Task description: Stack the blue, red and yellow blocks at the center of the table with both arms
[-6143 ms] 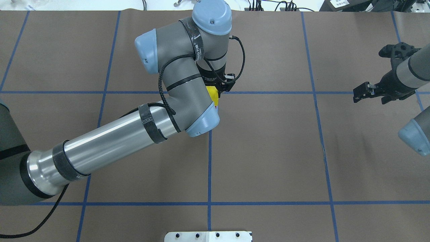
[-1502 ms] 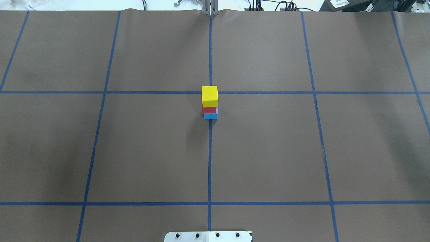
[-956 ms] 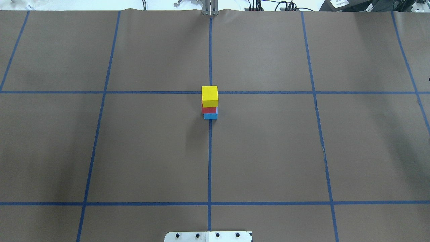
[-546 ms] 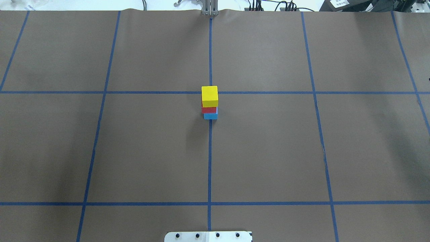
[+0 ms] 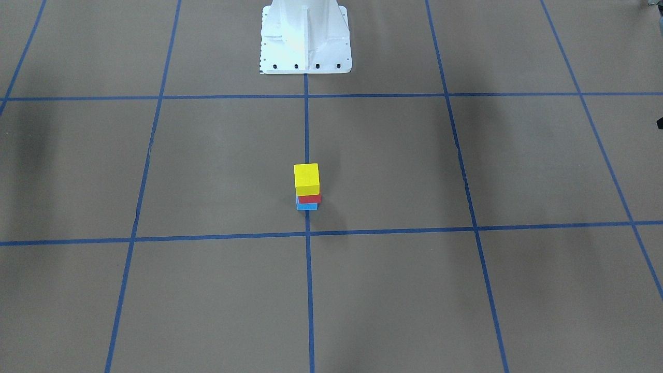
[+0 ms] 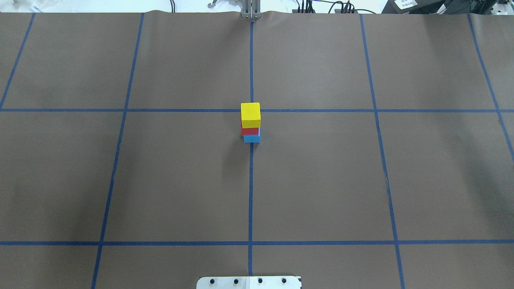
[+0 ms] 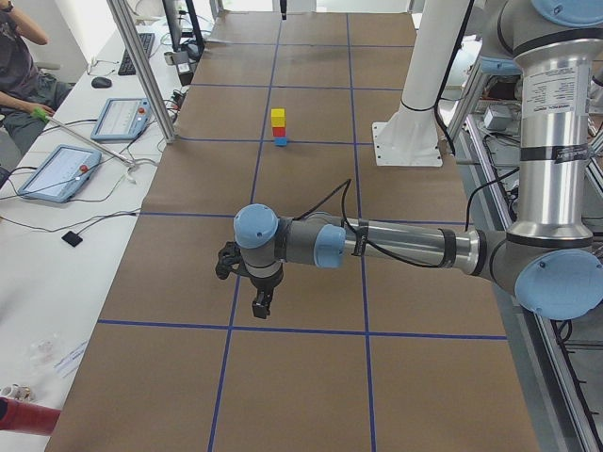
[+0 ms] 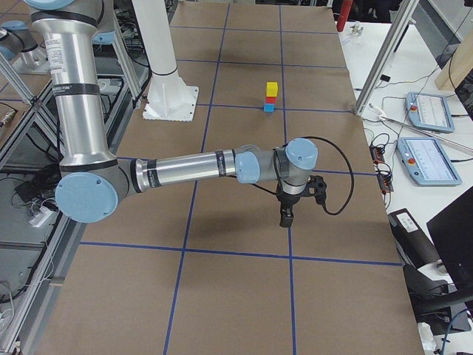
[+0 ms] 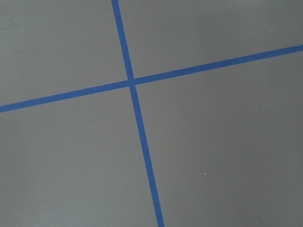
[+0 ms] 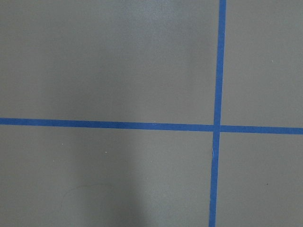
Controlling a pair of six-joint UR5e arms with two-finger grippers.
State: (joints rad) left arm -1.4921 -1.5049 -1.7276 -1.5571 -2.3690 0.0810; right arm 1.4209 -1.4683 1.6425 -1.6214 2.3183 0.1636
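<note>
A stack stands at the table's centre: the yellow block (image 6: 250, 114) on the red block (image 6: 249, 131) on the blue block (image 6: 251, 139). It also shows in the front-facing view (image 5: 306, 178). No gripper touches it. My left gripper (image 7: 262, 303) shows only in the exterior left view, hanging over the table end far from the stack. My right gripper (image 8: 285, 217) shows in the exterior right view, over the other table end. I cannot tell whether either is open or shut. Both wrist views show only brown table and blue tape lines.
The white robot pedestal (image 5: 304, 36) stands at the table's robot side. A metal post (image 7: 141, 71) and tablets (image 7: 58, 171) stand on the side desk, where an operator (image 7: 17, 56) sits. The same post (image 8: 384, 59) and tablets (image 8: 427, 111) show in the exterior right view.
About six seconds ago my left arm was over the stack at the yellow block and my right gripper was at the right edge. Both have since left the overhead view; the stack stays still.
</note>
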